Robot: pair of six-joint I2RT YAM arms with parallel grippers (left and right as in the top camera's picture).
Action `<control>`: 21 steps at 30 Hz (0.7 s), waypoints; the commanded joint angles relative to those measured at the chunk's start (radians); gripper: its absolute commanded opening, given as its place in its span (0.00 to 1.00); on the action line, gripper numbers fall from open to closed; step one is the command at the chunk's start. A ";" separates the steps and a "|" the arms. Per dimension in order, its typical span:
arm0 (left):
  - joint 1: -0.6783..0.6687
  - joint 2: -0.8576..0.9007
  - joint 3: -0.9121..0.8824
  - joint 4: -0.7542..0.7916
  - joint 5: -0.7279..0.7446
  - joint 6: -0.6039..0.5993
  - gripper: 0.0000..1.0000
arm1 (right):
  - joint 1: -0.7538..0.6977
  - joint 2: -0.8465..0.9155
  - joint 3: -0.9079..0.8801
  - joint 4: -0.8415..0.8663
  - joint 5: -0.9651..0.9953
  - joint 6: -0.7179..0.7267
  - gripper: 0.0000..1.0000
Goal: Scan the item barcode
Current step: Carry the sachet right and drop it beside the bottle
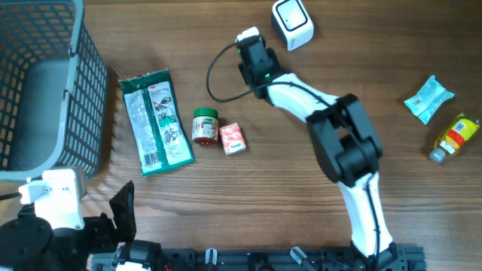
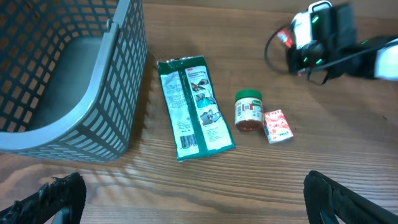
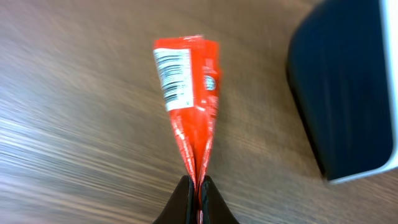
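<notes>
Right wrist view shows the right gripper [image 3: 198,186] shut on the thin bottom edge of a red packet [image 3: 189,106]. The barcode [image 3: 175,78] is on the packet's top left part. The scanner [image 3: 348,87] sits at 2 o'clock from the packet, near it but not touching. The barcode seems to face away from the scanner, so the scan may fail. The pinch is small, so the packet could flop or slip out. The left gripper [image 2: 193,205] is wide open and holds nothing.
</notes>
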 commanded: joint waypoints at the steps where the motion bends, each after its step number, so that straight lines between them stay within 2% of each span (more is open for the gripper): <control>1: 0.003 -0.001 0.001 0.002 0.005 0.012 1.00 | -0.025 -0.182 0.011 -0.075 -0.332 0.134 0.04; 6: 0.003 -0.001 0.001 0.002 0.005 0.012 1.00 | -0.113 -0.342 0.010 -0.282 -0.612 0.135 0.04; 12: 0.003 -0.001 0.001 0.002 0.005 0.012 1.00 | -0.373 -0.456 0.010 -0.585 -0.839 0.126 0.04; 16: 0.003 -0.001 0.001 0.002 0.005 0.012 1.00 | -0.570 -0.460 -0.001 -0.735 -0.843 0.068 0.04; 21: 0.003 -0.001 0.001 0.002 0.005 0.012 1.00 | -0.766 -0.460 -0.037 -0.784 -0.748 0.055 0.04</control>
